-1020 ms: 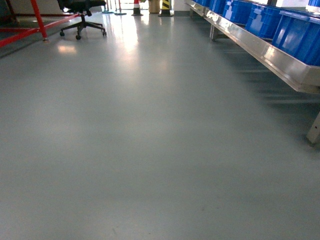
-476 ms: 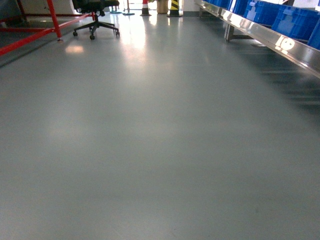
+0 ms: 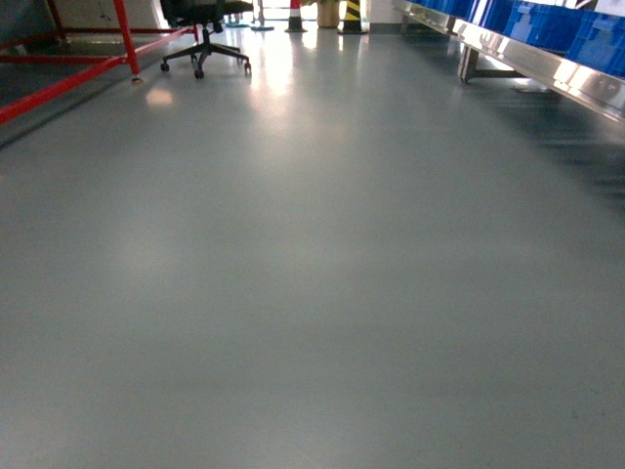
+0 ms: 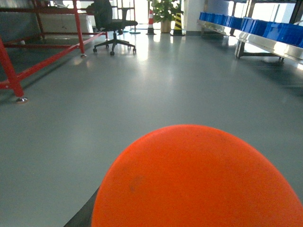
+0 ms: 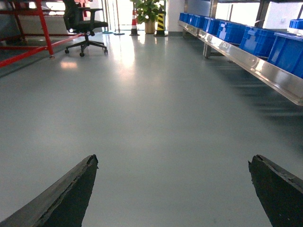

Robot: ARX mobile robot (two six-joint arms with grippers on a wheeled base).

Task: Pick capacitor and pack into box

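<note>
I see no box in any view, so I can't say which arm lies nearer to it. My right gripper (image 5: 173, 189) hangs spread wide and empty over the grey floor (image 3: 312, 293). The orange dome (image 4: 199, 179) in the left wrist view is the capacitor, held in my left gripper.

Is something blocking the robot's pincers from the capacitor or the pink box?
Not from the capacitor: the left pincer already holds it. For the box I cannot tell: it shows in no view. Only open grey floor lies ahead of the open right pincer; the orange capacitor fills the left wrist view.
</note>
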